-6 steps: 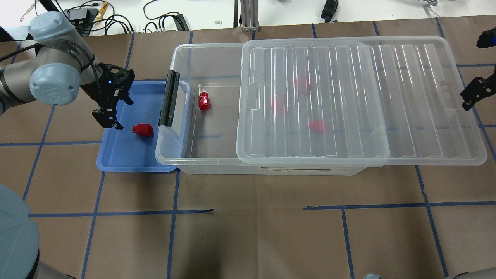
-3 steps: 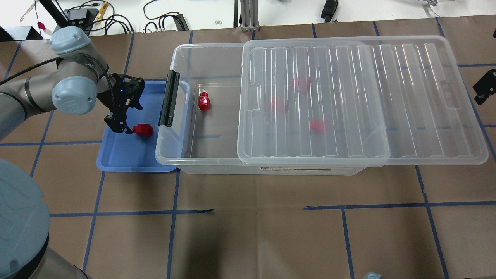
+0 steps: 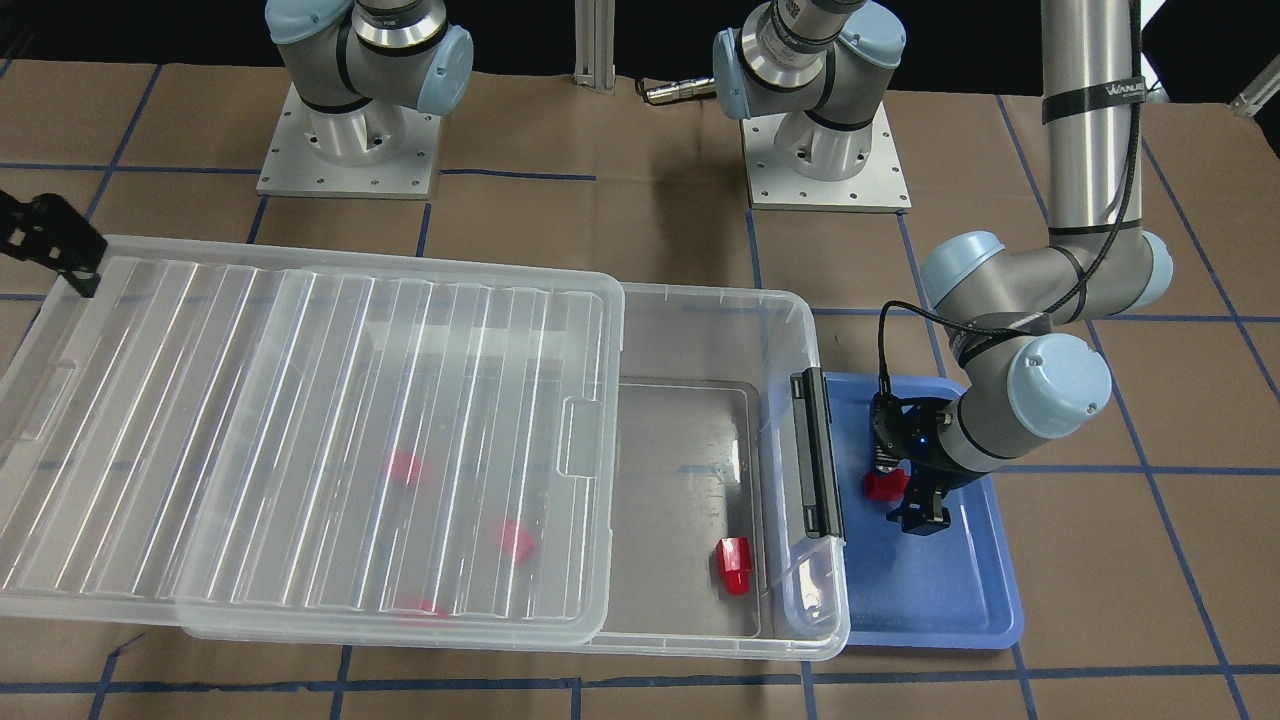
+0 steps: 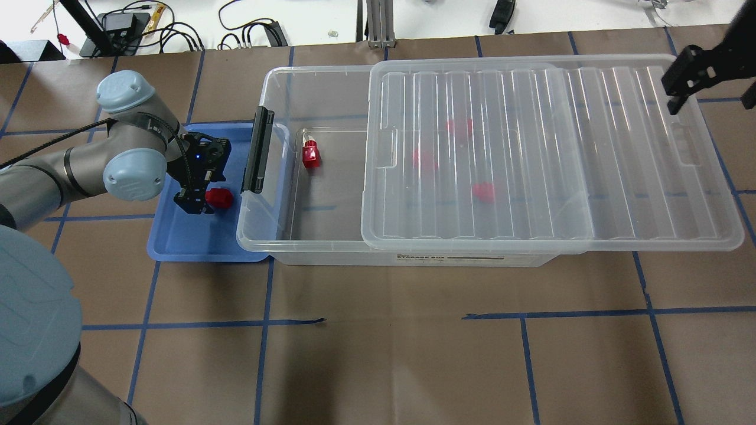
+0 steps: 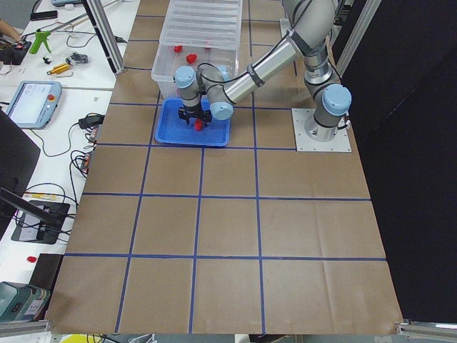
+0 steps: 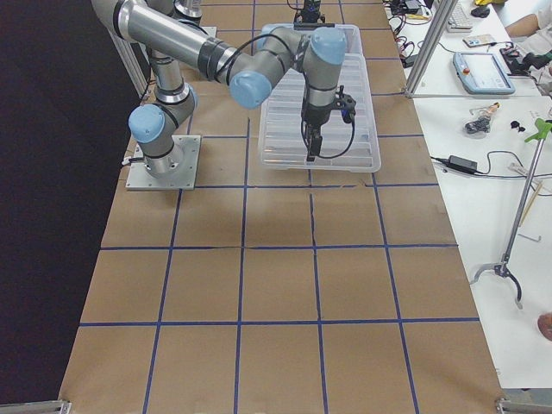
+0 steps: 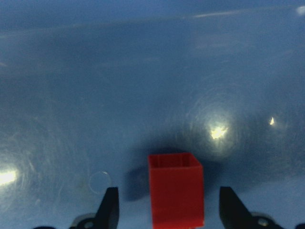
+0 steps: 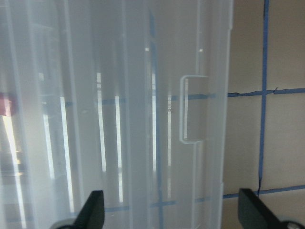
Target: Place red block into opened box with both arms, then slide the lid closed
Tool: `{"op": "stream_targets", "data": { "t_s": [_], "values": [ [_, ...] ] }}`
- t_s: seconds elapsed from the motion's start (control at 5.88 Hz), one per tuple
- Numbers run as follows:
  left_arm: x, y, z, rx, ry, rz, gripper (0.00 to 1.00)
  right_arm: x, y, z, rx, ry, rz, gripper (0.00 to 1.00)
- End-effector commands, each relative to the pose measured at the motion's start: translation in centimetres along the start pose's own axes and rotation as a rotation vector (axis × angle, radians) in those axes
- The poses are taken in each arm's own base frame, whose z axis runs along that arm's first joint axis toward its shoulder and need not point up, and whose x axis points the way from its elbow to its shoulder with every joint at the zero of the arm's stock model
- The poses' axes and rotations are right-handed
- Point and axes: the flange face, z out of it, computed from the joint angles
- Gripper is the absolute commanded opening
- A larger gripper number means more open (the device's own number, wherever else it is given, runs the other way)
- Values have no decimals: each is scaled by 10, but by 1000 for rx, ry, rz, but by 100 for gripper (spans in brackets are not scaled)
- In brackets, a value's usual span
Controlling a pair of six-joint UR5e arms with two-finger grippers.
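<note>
A red block [image 4: 220, 198] [image 3: 885, 486] lies in the blue tray [image 4: 177, 242]. My left gripper [image 4: 209, 200] [image 7: 167, 210] is low over the tray and open, its fingers on either side of the block [image 7: 175, 195] with a gap at each side. The clear box [image 4: 277, 77] has its left part uncovered, and one red block [image 4: 310, 154] lies there. The ribbed lid [image 4: 531, 153] covers the rest and overhangs the box's right end; further red blocks [image 4: 483, 192] show blurred beneath it. My right gripper [image 4: 709, 94] [image 8: 171, 210] hangs open above the lid's right end, near its tab [image 8: 193, 109].
A black bar latch [image 4: 258, 150] stands on the box's left end, right beside the tray. Cables and gear [image 4: 147, 23] lie on the white surface beyond the table's far edge. Brown paper with blue tape lines [image 4: 378, 319] covers the table in front of the box.
My left gripper moved almost straight down over the tray until its fingers straddled the red block. My right gripper swung in from the right edge to above the lid's far right corner.
</note>
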Motion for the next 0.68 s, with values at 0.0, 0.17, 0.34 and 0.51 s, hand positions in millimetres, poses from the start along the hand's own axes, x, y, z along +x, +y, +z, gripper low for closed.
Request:
{"op": "stream_targets", "data": {
  "t_s": [0.0, 0.17, 0.34, 0.51],
  "values": [
    [-6, 1, -5, -6, -19, -2, 7, -118, 25, -28, 14, -66, 89, 100],
    [-5, 0, -19, -13, -36, -4, 5, -146, 34, -29, 15, -68, 62, 100],
    [-6, -3, -58, -3, -55, -4, 4, -140, 31, -20, -5, -70, 47, 100],
    [-3, -9, -114, 17, -17, -22, 4, -135, 29, -20, -1, -67, -5, 100]
  ]
}}
